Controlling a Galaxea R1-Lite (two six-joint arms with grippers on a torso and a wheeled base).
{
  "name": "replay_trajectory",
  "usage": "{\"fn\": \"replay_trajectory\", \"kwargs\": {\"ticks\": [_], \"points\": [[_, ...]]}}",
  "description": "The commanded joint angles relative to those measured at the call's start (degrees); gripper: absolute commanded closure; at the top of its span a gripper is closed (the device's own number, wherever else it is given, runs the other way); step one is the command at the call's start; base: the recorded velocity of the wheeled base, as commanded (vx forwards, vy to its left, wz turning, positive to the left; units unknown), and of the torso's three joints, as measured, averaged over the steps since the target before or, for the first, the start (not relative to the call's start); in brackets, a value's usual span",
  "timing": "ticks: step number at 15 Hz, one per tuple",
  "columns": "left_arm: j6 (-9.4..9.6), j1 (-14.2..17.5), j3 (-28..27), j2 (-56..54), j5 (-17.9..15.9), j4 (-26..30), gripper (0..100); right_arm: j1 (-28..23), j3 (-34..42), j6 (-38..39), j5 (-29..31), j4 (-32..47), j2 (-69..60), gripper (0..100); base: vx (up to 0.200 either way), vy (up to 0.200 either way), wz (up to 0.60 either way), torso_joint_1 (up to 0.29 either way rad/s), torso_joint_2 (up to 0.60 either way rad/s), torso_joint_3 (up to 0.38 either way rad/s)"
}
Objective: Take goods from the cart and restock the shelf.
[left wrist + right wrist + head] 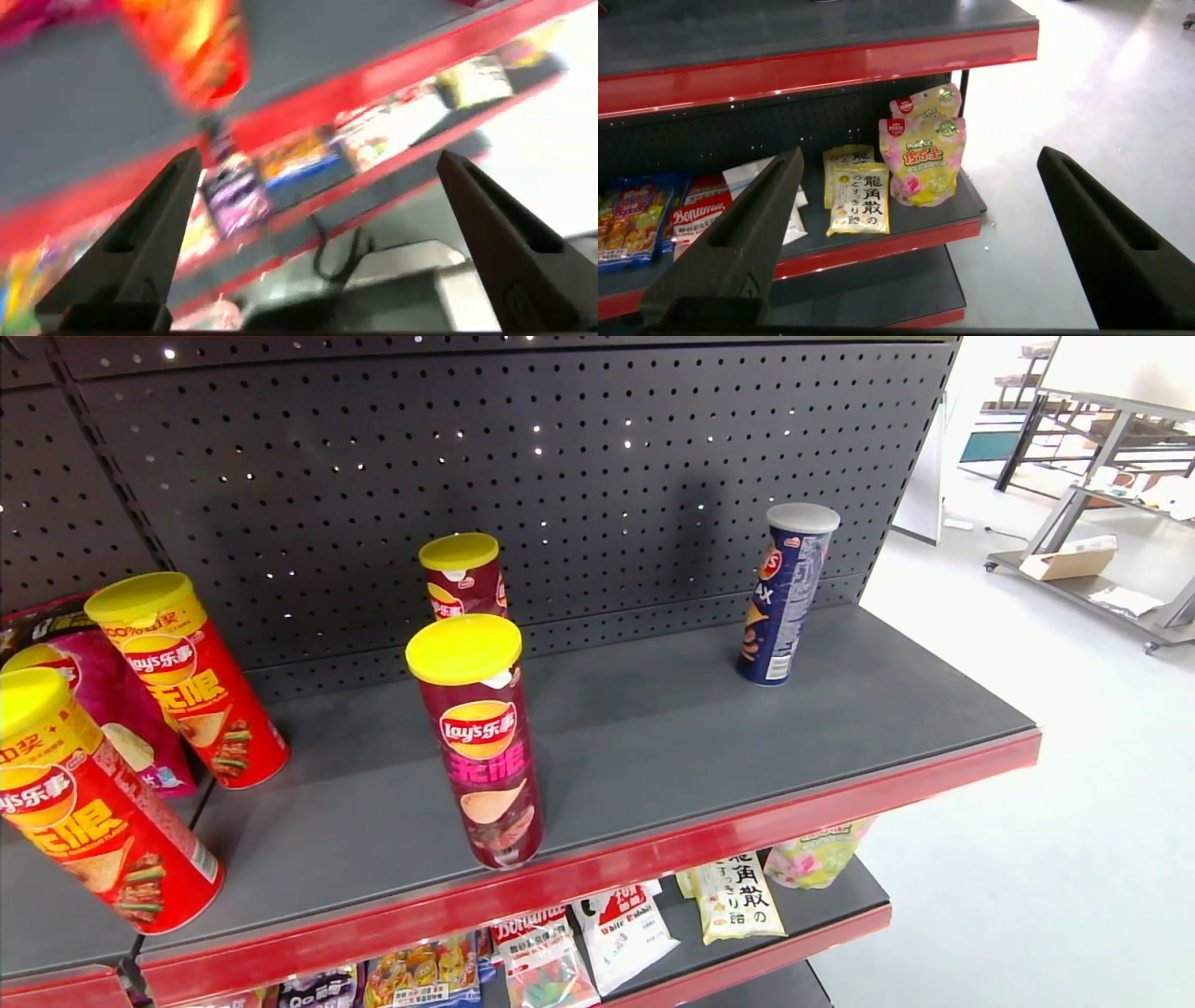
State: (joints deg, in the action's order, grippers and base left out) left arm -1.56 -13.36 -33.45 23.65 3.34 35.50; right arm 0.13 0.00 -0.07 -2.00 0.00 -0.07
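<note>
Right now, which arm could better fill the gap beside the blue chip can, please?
Right, probably: its jaws face the shelf's right end near the blue chip can, left's a red can.

Five chip cans stand on the top shelf (672,728). Two are red with yellow lids: a rear red can (191,681) and a front red can (89,812). Two are maroon with yellow lids: a front maroon can (481,747) and a rear maroon can (464,581). One is a blue can (786,602) with a grey lid. One pink bag (112,709) sits behind the red pair. The lower shelf (896,245) holds two pink-and-green pouches (926,163), two yellow packets (859,201) and one white packet (624,933). Packets farther left are too crowded to count.
</note>
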Motion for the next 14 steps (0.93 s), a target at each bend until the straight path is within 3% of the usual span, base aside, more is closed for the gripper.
{"fn": "replay_trajectory", "kwargs": {"ticks": [1, 2, 4, 6, 7, 8, 9, 10, 11, 14], "points": [[-1.60, 6.42, 0.14, -5.63, 0.88, 3.17, 0, 0.04, 0.00, -0.01, -0.02, 0.00, 0.07, 0, 0.000, 0.000, 0.00, 0.000, 0.00, 0.000], [-1.60, 10.72, 1.02, -6.25, 0.88, 3.26, 0, 0.04, 0.00, -0.01, -0.02, 0.00, 0.07, 0, 0.000, 0.000, 0.00, 0.000, 0.00, 0.000], [-1.08, 14.15, 6.03, -12.84, 0.18, 2.21, 0, -0.05, 0.00, -0.01, -0.02, 0.00, 0.07, 0, 0.000, 0.000, 0.00, 0.000, 0.00, 0.000], [3.58, 13.36, 12.80, -23.65, -4.04, -1.22, 0, -0.05, 0.00, -0.01, -0.02, 0.00, 0.07, 0, 0.000, 0.000, 0.00, 0.000, 0.00, 0.000], [2.00, 13.45, 13.76, -23.65, -3.43, -5.26, 0, 0.04, 0.00, -0.01, -0.02, 0.00, 0.07, 0, 0.000, 0.000, 0.00, 0.000, 0.00, 0.000], [1.91, 13.45, 13.85, -23.65, -3.43, -5.62, 0, -0.05, 0.00, -0.01, -0.02, 0.00, 0.07, 0, 0.000, 0.000, 0.00, 0.000, 0.00, 0.000], [1.91, 13.45, 17.54, -23.65, -3.78, -13.44, 0, 0.04, -0.09, -0.19, -0.20, 0.00, 0.07, 0, 0.000, 0.000, 0.00, 0.000, 0.00, 0.000], [0.95, 13.45, 25.01, -23.65, -2.11, -21.61, 0, 0.04, -0.09, -0.19, -0.20, 0.00, 0.07, 0, 0.000, 0.000, 0.00, 0.000, 0.00, 0.000], [0.07, 13.45, 28.18, -23.65, -0.88, -27.06, 0, 0.04, -0.09, -0.37, -0.20, 0.00, 0.07, 0, 0.000, 0.000, 0.00, 0.000, 0.00, 0.000], [-0.11, 13.45, 28.00, -23.65, -1.06, -26.89, 0, 0.04, 0.00, -0.37, -0.20, 0.09, 0.07, 0, 0.000, 0.000, 0.00, 0.000, 0.00, 0.000]]}}
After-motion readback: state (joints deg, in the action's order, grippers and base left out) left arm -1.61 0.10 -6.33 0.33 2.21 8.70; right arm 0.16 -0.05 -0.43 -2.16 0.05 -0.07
